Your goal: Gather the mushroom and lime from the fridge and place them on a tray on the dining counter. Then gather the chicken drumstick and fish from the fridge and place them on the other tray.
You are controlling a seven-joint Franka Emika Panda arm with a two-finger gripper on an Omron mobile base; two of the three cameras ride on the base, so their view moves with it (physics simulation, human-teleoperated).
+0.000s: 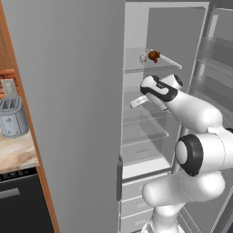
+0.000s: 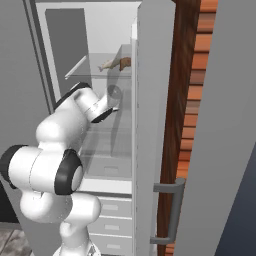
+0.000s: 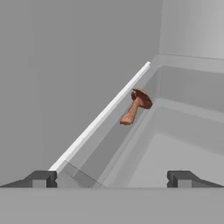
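Note:
The fridge [image 1: 150,27] stands open, white inside with glass shelves, and my arm reaches into it at middle height. In the hand view the mushroom [image 3: 136,106], brown cap and tan stem, lies tilted against a white-edged ledge, some way ahead of my gripper [image 3: 111,179] and a little right of its centre. The fingertips [image 3: 41,178] are wide apart with nothing between them, so the gripper is open. The mushroom rests on the upper glass shelf above my hand; the same mushroom [image 2: 117,63] is partly hidden behind the door edge.
The grey fridge door [image 2: 150,100] with its bar handle [image 2: 172,210] stands close on the right, with a brick wall [image 2: 195,100] behind it. Drawers [image 1: 136,200] fill the fridge's bottom. A toaster [image 1: 12,118] sits on a marbled counter [image 1: 16,154] at the far left.

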